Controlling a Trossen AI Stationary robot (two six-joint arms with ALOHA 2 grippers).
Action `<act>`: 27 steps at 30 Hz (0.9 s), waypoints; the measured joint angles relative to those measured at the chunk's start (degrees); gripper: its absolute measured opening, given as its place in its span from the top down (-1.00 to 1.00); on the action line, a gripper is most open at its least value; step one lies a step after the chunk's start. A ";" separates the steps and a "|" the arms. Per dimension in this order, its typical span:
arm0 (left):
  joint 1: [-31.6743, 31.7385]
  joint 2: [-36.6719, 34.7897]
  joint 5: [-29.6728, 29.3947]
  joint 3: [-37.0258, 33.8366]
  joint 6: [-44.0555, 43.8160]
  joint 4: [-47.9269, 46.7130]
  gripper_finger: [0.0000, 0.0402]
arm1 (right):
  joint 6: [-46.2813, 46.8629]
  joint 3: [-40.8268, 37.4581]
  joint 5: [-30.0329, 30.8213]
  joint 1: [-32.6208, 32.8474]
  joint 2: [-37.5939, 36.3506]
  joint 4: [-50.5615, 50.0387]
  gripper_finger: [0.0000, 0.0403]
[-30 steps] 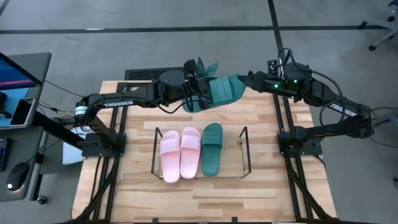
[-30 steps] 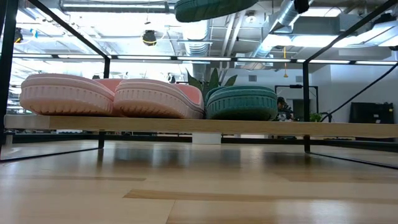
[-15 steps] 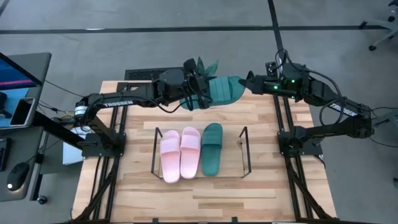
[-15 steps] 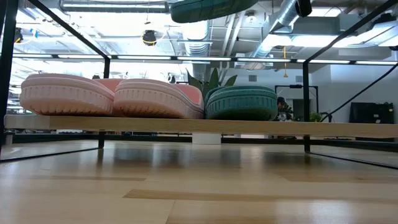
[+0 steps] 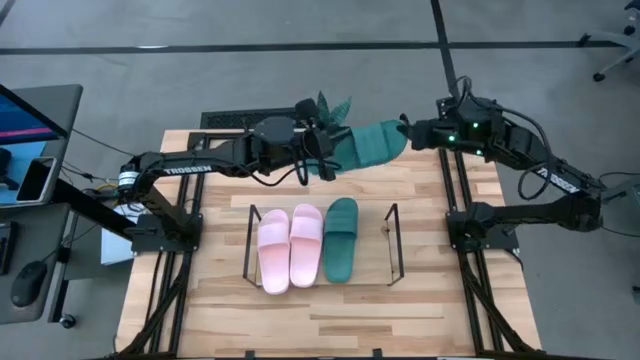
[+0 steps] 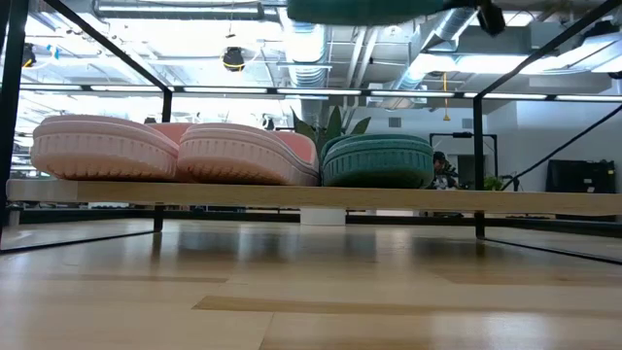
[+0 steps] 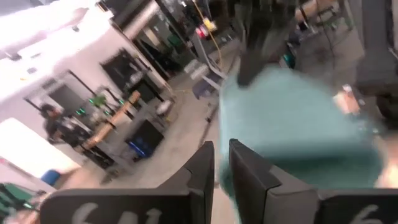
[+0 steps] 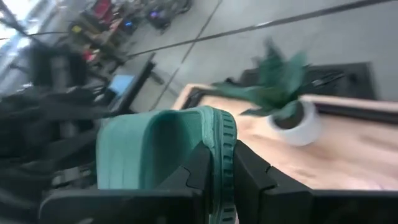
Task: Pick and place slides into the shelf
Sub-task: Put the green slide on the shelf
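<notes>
Two pale pink slides [image 5: 273, 252] [image 5: 306, 245] and a dark green slide [image 5: 340, 240] lie side by side on the low black wire shelf [image 5: 250, 235], soles down. A second green slide [image 5: 368, 145] hangs high over the table's far edge between both arms; the low view shows only its underside [image 6: 360, 10]. My left gripper [image 5: 328, 160] is at its left end and my right gripper [image 5: 405, 130] is shut on its right end. My left gripper comes level from the table's left. The slide's edge [image 7: 219, 177] shows in the narrow gap between its fingers, but blur hides whether they touch it. My right gripper pinches the rim of the slide's sole [image 8: 221, 146] at its right end between two fingers. It comes from the table's right, slanting a little downward. The slide is lifted clear of the table, roughly level.
A small potted plant [image 5: 333, 105] stands at the table's far edge, just behind the held slide. The shelf has free room to the right of the green slide, next to its right end loop [image 5: 393, 240]. A black metal frame [image 5: 450, 190] edges the table.
The held green slide has shifted toward the table's right edge along with my right gripper, and in the low view it lies flatter and higher. My left gripper has stayed about where it was, so less of the slide overlaps it.
</notes>
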 joint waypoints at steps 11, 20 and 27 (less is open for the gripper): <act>-2.10 -3.83 -4.45 0.15 3.08 2.11 0.80 | -12.06 4.65 0.32 -9.55 -3.09 -2.06 0.85; -2.10 -10.27 -8.76 0.09 -2.90 -1.31 0.80 | -26.81 29.75 -6.28 -19.44 4.76 -21.22 0.85; -2.08 -17.08 -8.73 0.07 -12.13 -12.11 0.80 | -39.16 59.70 -21.04 -28.65 21.91 -47.20 0.85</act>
